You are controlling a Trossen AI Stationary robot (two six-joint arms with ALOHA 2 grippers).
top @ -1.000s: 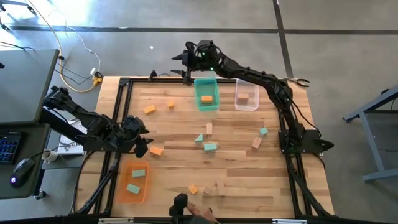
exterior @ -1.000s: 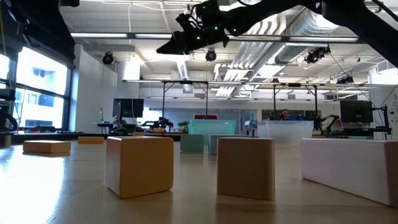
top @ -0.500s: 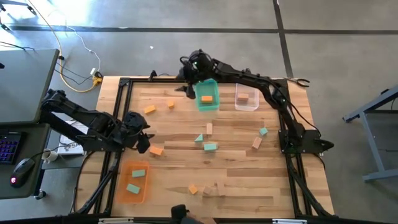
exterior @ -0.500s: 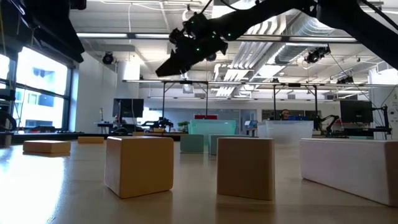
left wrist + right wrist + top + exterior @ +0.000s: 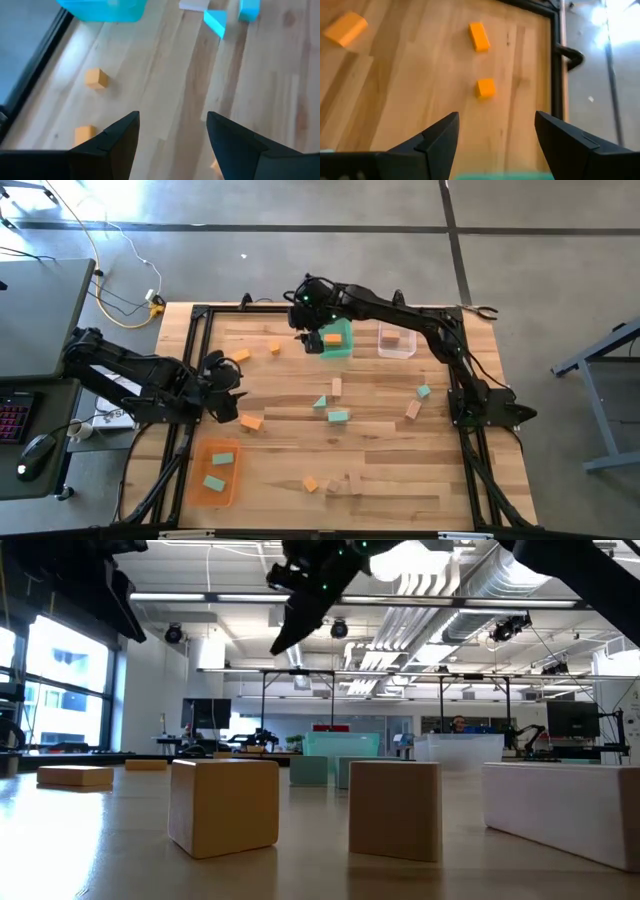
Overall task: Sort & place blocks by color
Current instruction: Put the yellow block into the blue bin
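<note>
Counter (image 5: pixel 380 460): wooden top framed by a dark rail, blocks scattered across it.
Right end effector (image 5: pixel 308 332): raised above the counter's far side, fingers apart, nothing between them.
Left end effector (image 5: pixel 226 412): raised over the counter's left edge, fingers apart, empty.
Teal bin (image 5: pixel 341 340): just beside the right end effector, an orange block inside.
Orange bin (image 5: pixel 214 472): near the left end effector, toward the front edge, holding two teal blocks.
Orange cube (image 5: pixel 485 87): ahead of the right end effector, an orange bar (image 5: pixel 479 36) beyond it.
Orange block (image 5: pixel 251 422): just beside the left end effector.
</note>
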